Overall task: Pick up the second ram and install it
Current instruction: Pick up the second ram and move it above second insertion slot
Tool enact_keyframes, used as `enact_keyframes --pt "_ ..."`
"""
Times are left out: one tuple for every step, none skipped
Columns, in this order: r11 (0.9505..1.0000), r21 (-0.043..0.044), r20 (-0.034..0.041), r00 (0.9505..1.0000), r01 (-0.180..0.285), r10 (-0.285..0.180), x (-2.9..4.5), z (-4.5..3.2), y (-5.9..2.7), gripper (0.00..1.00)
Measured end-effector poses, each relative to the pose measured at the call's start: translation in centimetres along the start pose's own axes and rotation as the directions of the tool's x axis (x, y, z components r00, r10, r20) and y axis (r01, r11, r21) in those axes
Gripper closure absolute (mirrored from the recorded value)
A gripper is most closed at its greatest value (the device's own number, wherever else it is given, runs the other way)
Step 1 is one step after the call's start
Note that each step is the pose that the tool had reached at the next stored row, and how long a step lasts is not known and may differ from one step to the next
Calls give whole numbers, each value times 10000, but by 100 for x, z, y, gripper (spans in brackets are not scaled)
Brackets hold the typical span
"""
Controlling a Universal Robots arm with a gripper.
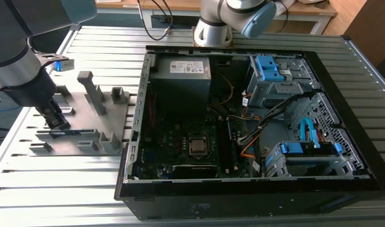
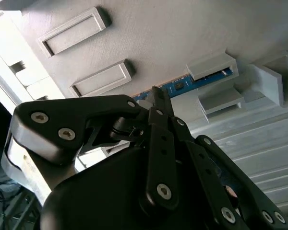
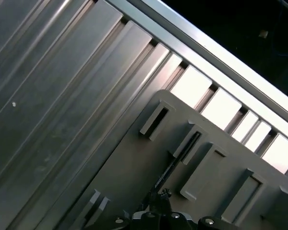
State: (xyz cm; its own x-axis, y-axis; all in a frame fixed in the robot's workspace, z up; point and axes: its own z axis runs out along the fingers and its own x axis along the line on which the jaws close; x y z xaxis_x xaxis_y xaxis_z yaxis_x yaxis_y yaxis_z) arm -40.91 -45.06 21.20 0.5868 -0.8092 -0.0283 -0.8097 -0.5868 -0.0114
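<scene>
Exterior view: second ram (image 1: 65, 134) (near fixture (image 1: 117, 117) edge)

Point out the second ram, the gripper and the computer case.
second ram (image 2: 180, 86): second wrist view, blue board's middle stretch.
gripper (image 2: 156, 96): second wrist view, its tip near the ram.
computer case (image 1: 243, 201): exterior view, black outer wall nearest the camera.

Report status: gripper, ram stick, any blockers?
Gripper low over the grey holder tray, tip at the stick, contact unclear. Ram stick lying in its tray slots, not lifted. Computer case open alongside, none of it between gripper and stick.
</scene>
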Motion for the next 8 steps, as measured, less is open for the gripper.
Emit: enact_keyframes --pt "9998 5 -2 9998 -182 182 -1 1 0 90" --pt "9994 11 -4 9994 -360 360 0 2 0 90" --pt "9986 16 -6 9986 -537 537 0 3 0 90" --pt "9975 20 -7 9975 -705 705 0 4 0 90" --pt "9962 25 -9 9962 -869 869 0 4 0 90" --pt "9949 27 -12 9949 -1005 1005 0 4 0 90" --pt "9937 29 -16 9937 -1117 1117 0 5 0 90" --pt "9924 32 -19 9924 -1233 1233 0 5 0 90"
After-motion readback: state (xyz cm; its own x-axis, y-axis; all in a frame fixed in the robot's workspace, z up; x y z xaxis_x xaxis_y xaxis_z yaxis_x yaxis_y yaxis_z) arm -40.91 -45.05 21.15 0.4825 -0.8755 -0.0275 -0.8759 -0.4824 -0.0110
